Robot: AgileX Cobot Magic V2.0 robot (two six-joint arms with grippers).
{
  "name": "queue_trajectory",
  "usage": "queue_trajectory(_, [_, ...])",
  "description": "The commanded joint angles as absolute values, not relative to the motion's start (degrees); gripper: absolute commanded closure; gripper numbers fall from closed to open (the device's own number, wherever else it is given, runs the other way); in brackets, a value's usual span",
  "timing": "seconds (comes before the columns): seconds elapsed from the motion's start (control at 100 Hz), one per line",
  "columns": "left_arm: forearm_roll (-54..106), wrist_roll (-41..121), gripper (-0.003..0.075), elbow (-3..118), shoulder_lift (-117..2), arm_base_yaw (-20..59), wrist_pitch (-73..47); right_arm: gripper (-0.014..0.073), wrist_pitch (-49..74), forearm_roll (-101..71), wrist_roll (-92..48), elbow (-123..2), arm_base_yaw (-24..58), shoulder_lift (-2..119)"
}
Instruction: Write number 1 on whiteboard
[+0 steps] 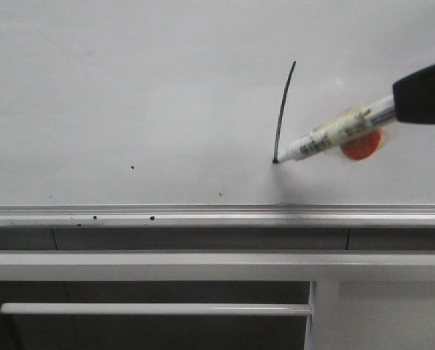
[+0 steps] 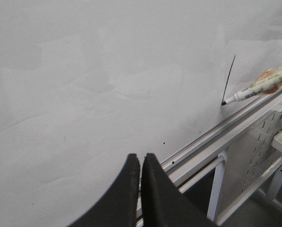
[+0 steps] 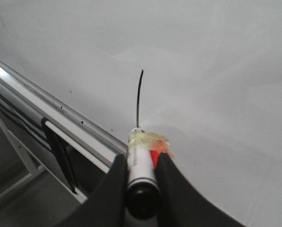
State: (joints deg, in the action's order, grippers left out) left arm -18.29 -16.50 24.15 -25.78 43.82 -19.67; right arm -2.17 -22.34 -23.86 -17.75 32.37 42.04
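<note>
On whiteboard (image 1: 130, 95), number 1 (image 1: 283, 109) is thin, black, slightly curved.

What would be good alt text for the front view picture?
A marker pen held by the right gripper touches its tip to the lower end of a thin black stroke on a whiteboard. A silver rail runs along the board's near edge.

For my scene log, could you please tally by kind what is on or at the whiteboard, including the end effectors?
Whiteboard: 1
Marker stroke, the number 1: 1
Marker pen, tip at the stroke's lower end: 1
End effectors: 2, the right end effector shut on the marker pen, the left end effector shut and holding nothing
Total: 5
</note>
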Motion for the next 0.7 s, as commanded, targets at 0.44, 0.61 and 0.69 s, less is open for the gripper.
queue_trajectory(0.44, [-16.6, -15.6, 0.0731, 25.7, -26.4, 44.6, -15.2, 0.0637, 12.0, -22.1, -23.8, -25.8, 44.7, 41.0])
queue_trajectory(0.61, [-13.2, -7.2, 0.0487, 25.7, -26.5, 49.3, -15.4, 0.0637, 14.8, -22.1, -23.8, -28.9, 44.9, 42.9])
queue_trajectory(0.69, [-13.2, -6.3, 0.0324, 25.7, -26.7, 52.2, -15.4, 0.0637, 16.9, -22.1, -23.8, -31.3, 44.1, 44.9])
